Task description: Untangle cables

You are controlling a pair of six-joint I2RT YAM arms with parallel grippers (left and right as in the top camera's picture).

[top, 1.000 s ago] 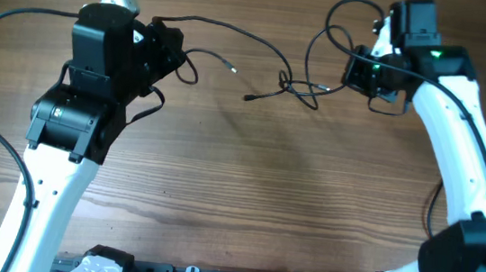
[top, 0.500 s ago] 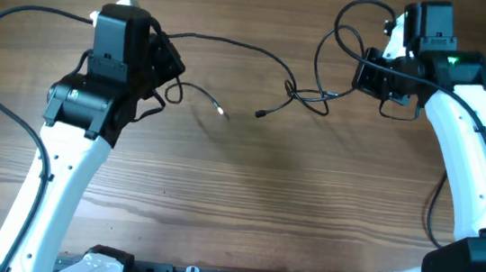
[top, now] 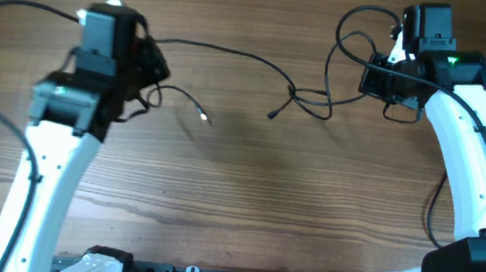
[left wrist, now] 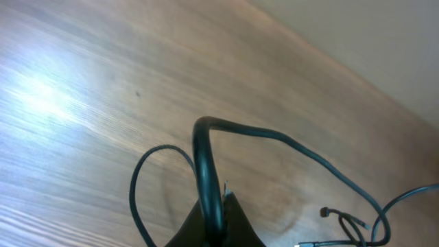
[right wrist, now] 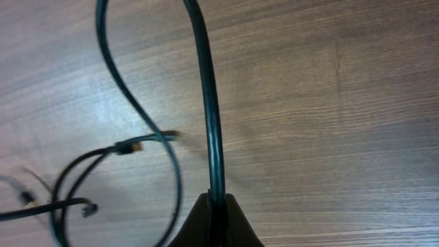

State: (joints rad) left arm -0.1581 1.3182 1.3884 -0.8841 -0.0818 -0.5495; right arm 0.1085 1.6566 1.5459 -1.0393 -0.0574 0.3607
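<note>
Toward the far edge, thin black cables (top: 297, 93) strung between both arms, loosely knotted nearer the right one. Light-tipped plug end (top: 204, 117) loose nearer the left. Left gripper (left wrist: 214, 214) clamped on one strand, right gripper (right wrist: 216, 206) clamped on another. Wood-grain counter (top: 247, 182) underneath everything.

Counter (top: 245, 200): brown wood with long grain lines and a bright shine on it.
Pale area (left wrist: 384, 41): plain, past the counter's edge.
</note>
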